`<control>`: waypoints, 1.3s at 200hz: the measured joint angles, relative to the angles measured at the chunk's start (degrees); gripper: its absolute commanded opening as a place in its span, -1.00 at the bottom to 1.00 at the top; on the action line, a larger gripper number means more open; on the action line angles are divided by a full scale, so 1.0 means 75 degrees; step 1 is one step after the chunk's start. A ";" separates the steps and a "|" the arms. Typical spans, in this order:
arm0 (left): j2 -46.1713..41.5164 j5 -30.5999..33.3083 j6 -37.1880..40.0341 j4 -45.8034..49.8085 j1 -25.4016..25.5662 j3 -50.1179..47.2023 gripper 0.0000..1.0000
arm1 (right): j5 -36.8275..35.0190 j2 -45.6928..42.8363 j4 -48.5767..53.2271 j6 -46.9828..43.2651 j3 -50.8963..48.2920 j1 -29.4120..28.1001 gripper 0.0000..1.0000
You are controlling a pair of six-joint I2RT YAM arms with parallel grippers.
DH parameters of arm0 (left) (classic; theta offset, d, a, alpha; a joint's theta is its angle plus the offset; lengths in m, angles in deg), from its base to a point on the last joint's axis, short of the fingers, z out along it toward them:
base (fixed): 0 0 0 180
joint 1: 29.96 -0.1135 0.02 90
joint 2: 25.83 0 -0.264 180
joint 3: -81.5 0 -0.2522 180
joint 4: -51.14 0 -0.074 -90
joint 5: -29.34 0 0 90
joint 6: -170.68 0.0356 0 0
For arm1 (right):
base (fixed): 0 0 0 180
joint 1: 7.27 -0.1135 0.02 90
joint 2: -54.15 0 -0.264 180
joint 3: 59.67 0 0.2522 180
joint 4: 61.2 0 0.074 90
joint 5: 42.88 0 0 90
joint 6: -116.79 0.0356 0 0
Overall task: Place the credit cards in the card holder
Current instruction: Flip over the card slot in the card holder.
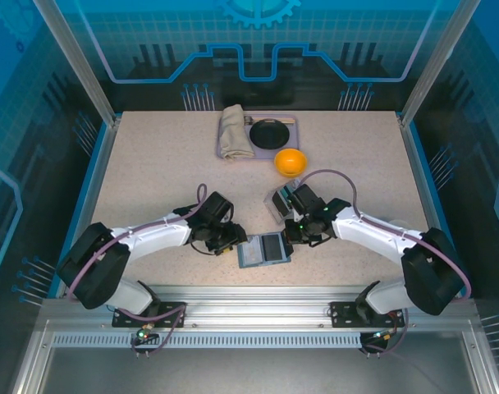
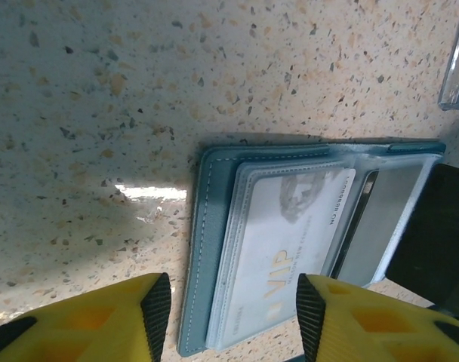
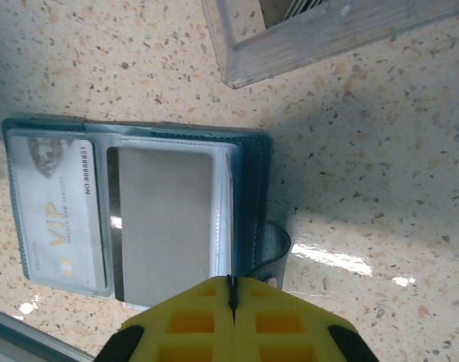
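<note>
The slate-blue card holder (image 1: pixel 263 249) lies open on the table between both grippers. A pale credit card marked VIP (image 2: pixel 282 234) sits in one clear pocket and a grey card (image 2: pixel 380 219) in the pocket beside it. My left gripper (image 2: pixel 233 313) is open, its fingers standing on either side of the card holder's (image 2: pixel 203 249) VIP half without touching it. My right gripper (image 3: pixel 231 290) is shut, pinching the thin edge of the card holder (image 3: pixel 252 188) next to the snap tab. From that side the VIP card (image 3: pixel 56 211) and the grey card (image 3: pixel 165 219) also show.
A clear case (image 1: pixel 279 202) lies just behind the right gripper. Farther back are an orange (image 1: pixel 290 162) bowl and a tray (image 1: pixel 258 156) with a folded cloth (image 1: pixel 233 131) and a black bowl (image 1: pixel 272 133). The table's metal front rail (image 1: pixel 258 295) is close.
</note>
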 measured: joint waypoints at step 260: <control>0.0714 0.0003 -0.0015 -0.0501 0.0221 -0.0017 -0.45 | 0.2285 -0.0621 -0.1915 0.0895 -0.0895 0.0629 -1.00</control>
